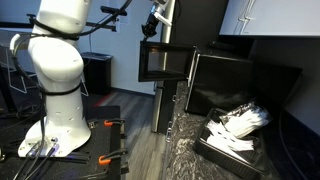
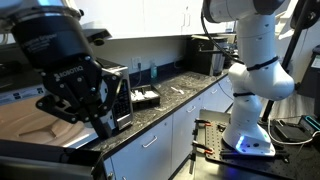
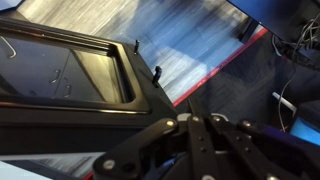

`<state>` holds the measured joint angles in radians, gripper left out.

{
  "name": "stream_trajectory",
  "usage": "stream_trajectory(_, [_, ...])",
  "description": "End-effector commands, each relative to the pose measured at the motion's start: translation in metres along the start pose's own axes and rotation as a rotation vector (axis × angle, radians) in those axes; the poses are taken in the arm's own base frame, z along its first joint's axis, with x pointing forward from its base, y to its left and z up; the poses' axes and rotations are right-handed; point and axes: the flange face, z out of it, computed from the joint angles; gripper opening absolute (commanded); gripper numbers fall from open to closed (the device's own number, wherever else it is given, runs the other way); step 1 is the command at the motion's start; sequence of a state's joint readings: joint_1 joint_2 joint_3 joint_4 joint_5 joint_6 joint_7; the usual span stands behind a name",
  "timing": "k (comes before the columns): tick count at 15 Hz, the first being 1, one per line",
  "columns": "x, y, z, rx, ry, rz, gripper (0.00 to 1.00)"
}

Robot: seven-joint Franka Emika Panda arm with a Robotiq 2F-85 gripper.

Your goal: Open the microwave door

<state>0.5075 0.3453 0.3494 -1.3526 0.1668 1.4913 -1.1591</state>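
Note:
The microwave (image 1: 243,85) is a black box on the dark counter. The microwave door (image 1: 165,62) stands swung open, out over the counter's end, with its black frame and greyish window facing the camera. In the wrist view the door (image 3: 70,70) lies below and to the left, with the floor beyond it. My gripper (image 1: 153,30) hovers just above the door's top edge. It fills the foreground in an exterior view (image 2: 103,128). Its fingers (image 3: 192,115) look closed together with nothing between them.
A low black tray of white items (image 1: 235,130) sits on the counter in front of the microwave, also visible in an exterior view (image 2: 147,97). The robot base (image 1: 55,85) stands on a dark table top. Cables and orange clamps (image 1: 110,125) lie by it.

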Motion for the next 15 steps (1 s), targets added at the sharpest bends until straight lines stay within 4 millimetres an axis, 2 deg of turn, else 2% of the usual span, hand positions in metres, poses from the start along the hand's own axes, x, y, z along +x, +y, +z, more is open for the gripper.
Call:
stream_trajectory(1, [-0.002, -0.032, 0.004, -0.004, 0.023, 0.081, 0.0])
stream_trajectory(5, [0.0, -0.051, 0.007, 0.01, 0.028, 0.127, 0.0])
stream_trajectory(10, [0.006, -0.066, 0.006, 0.026, 0.017, 0.158, 0.0])
stream_trajectory(11, [0.005, -0.064, 0.004, 0.03, -0.013, 0.104, 0.0])
stream_trajectory(12, [0.009, -0.055, 0.006, 0.032, 0.007, 0.13, 0.01])
stream_trajectory(15, [0.009, -0.056, 0.006, 0.033, 0.004, 0.115, 0.01])
